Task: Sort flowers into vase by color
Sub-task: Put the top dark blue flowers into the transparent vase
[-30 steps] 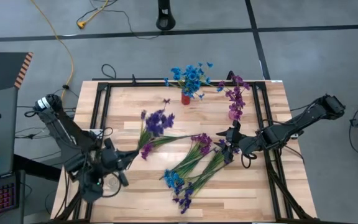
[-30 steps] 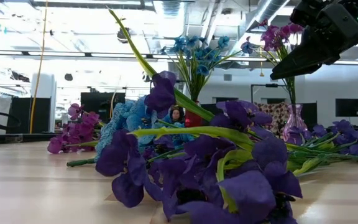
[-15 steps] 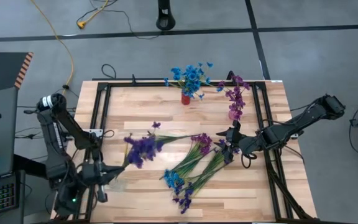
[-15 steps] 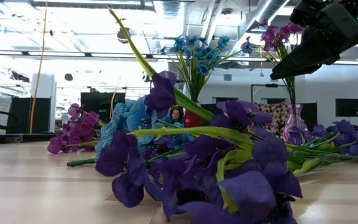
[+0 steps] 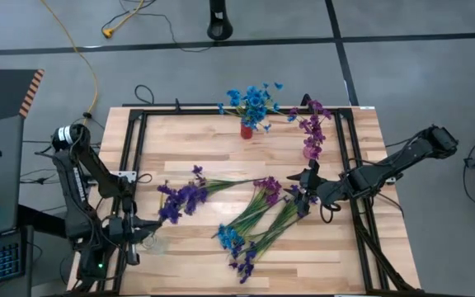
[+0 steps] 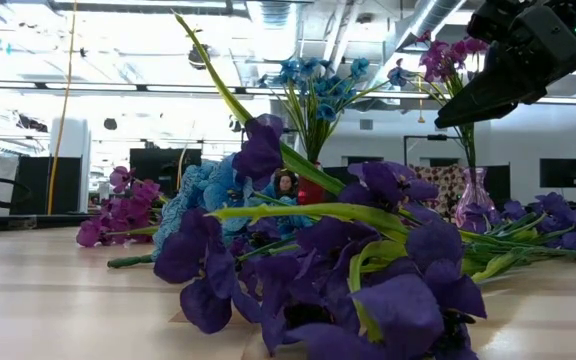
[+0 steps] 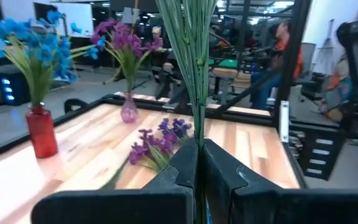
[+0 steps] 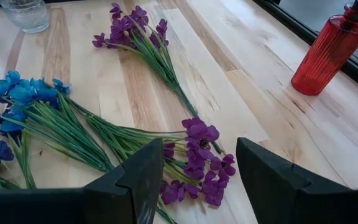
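1. High view shows my left gripper (image 5: 136, 233) high over the near left part of the table (image 5: 180, 140), its fingers pressed together on the green stems of a bunch of dark violet flowers (image 5: 180, 198).
2. That bunch is held in the air just right of my left gripper, its blossoms left of the table's middle.
3. From my left wrist I see the stems (image 7: 191, 68) rising straight up out of the closed fingers (image 7: 182, 171).
4. My right gripper (image 5: 310, 183) hangs over the right side of the table with its fingers apart and nothing between them.
5. From my right wrist, a small magenta cluster (image 8: 201, 165) lies on the wood right below the gap between those fingers (image 8: 138, 180).
6. A loose heap of flowers (image 5: 258, 223) lies in the near middle of the table: magenta heads at its far end, blue and indigo heads at its near end.
7. A red vase (image 5: 246, 130) at the far middle edge holds blue flowers (image 5: 252, 101).
8. A clear vase (image 5: 311, 152), to the right of the red one and a little nearer, holds magenta flowers (image 5: 312, 120).
9. My right wrist view also shows an empty clear glass vase (image 8: 23, 14) standing beyond the heap.
10. In the low view the indigo blossoms (image 6: 348, 280) of the heap fill the foreground, and my right gripper (image 6: 503, 85) hangs at the upper right.
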